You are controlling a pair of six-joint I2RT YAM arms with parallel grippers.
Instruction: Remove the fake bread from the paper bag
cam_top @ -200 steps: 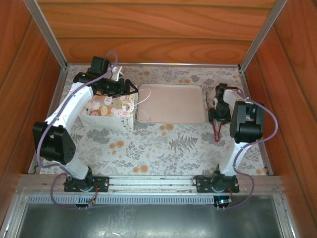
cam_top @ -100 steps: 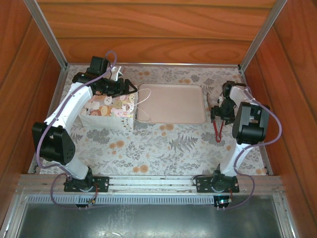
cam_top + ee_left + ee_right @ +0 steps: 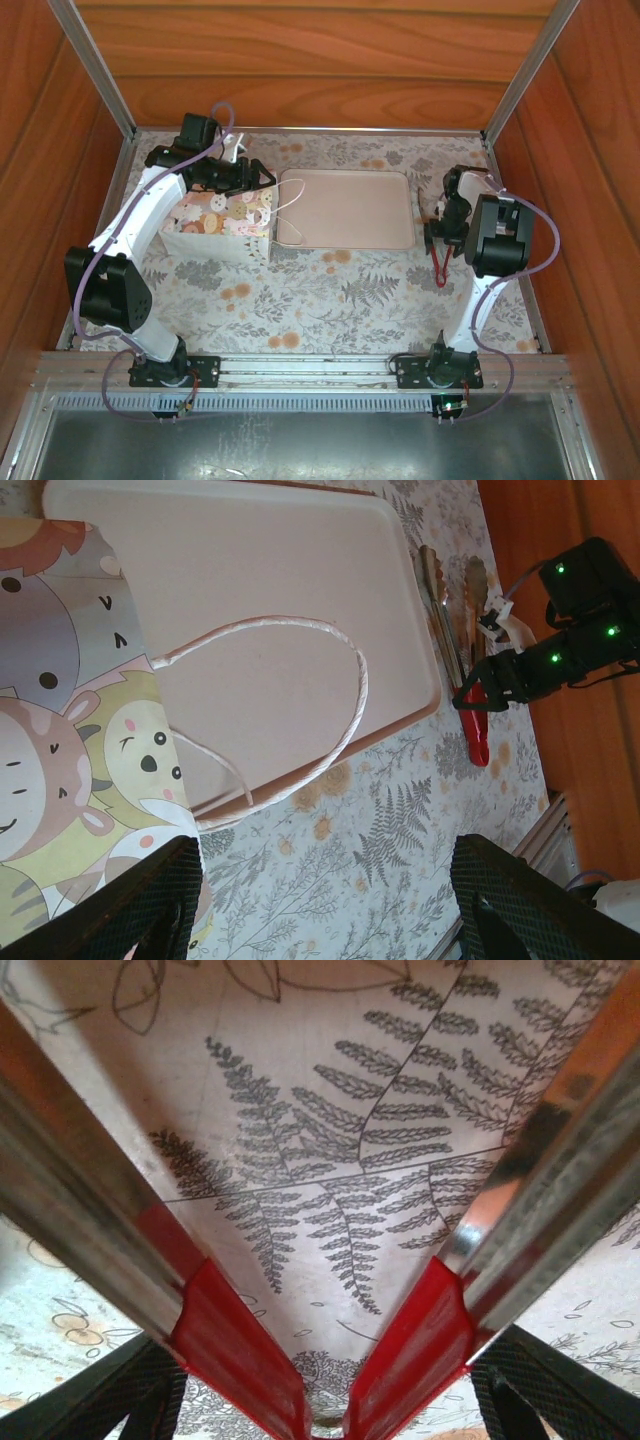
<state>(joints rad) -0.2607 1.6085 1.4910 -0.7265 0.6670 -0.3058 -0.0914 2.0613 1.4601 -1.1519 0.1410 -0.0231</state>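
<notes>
The paper bag (image 3: 222,222) lies on its side at the left, printed with cartoon animals (image 3: 70,730). Its mouth faces the tray and its cord handle (image 3: 340,720) lies on the tray. The fake bread is hidden. My left gripper (image 3: 262,180) hovers over the bag's mouth end. It is open (image 3: 330,910) with only tablecloth between the fingers, and the left finger (image 3: 140,905) is beside the bag's edge. My right gripper (image 3: 437,232) is down on the red-handled metal tongs (image 3: 437,265). Its fingers sit against the outer sides of both tong arms (image 3: 240,1350), near the hinge.
A beige rectangular tray (image 3: 345,208) lies in the middle, between the bag and the tongs. The tongs (image 3: 476,730) run along the tray's right edge. Wooden walls with metal posts enclose the floral tablecloth (image 3: 300,290) on three sides.
The right arm's wrist and elbow shifted slightly right and back over the tongs. The tongs, the bag and the left arm have stayed where they were.
</notes>
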